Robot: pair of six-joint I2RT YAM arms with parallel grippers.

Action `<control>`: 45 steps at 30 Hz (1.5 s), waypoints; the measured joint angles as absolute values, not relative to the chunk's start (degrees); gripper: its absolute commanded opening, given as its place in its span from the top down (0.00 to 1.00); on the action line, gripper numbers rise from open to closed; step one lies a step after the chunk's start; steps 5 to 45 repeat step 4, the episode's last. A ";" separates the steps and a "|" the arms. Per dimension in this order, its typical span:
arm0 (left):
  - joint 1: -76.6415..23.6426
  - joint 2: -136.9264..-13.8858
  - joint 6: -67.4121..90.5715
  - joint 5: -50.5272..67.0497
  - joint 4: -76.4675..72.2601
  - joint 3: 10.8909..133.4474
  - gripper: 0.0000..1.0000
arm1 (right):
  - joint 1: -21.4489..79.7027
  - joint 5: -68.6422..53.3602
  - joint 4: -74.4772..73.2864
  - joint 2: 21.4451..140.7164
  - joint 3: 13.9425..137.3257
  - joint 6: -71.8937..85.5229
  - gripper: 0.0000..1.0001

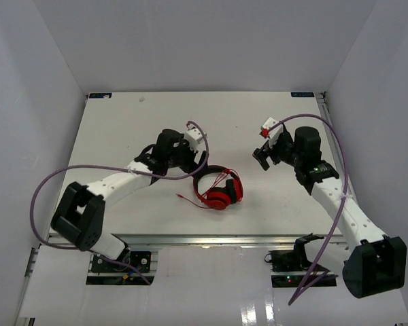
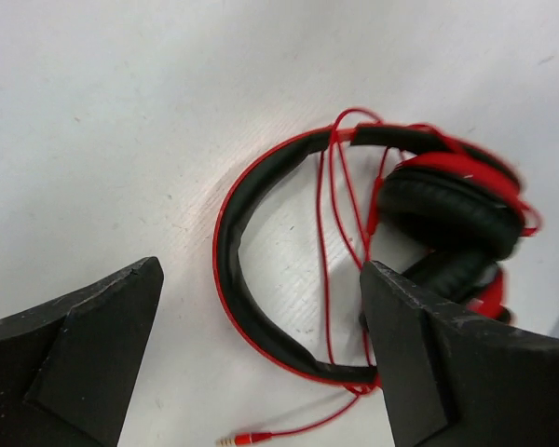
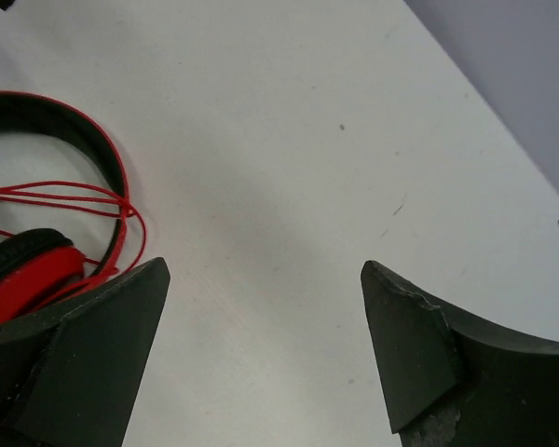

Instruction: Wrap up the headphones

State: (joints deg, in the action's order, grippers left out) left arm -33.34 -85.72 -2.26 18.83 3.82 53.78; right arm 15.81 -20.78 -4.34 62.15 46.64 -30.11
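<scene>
The red headphones point(image 1: 219, 189) lie on the white table near the middle front, cups folded together, black-and-red headband point(image 2: 252, 242) curving away. The thin red cord point(image 2: 328, 233) loops several times across the headband; its plug end point(image 2: 247, 438) lies loose on the table. My left gripper point(image 2: 261, 279) is open and empty just above and left of the headphones point(image 1: 190, 159). My right gripper point(image 3: 265, 275) is open and empty, to the right of the headphones point(image 1: 264, 155), over bare table. The headband and one cup show at the left edge of the right wrist view point(image 3: 37, 270).
Purple arm cables point(image 1: 183, 175) point(image 1: 340, 156) hang over the table by the left arm and along the right arm. The table's far edge point(image 1: 204, 93) meets white walls. The front edge rail point(image 1: 204, 239) runs in front of the arm bases.
</scene>
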 measured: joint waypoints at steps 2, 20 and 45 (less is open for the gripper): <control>-33.34 -78.34 -0.36 18.70 4.18 52.17 0.02 | 15.64 -18.93 -5.42 59.13 44.80 -24.47 0.10; -33.32 -71.11 1.82 18.56 3.68 50.06 0.02 | 15.66 -16.26 -6.59 57.31 43.90 -19.18 0.10; -33.32 -71.11 1.82 18.56 3.68 50.06 0.02 | 15.66 -16.26 -6.59 57.31 43.90 -19.18 0.10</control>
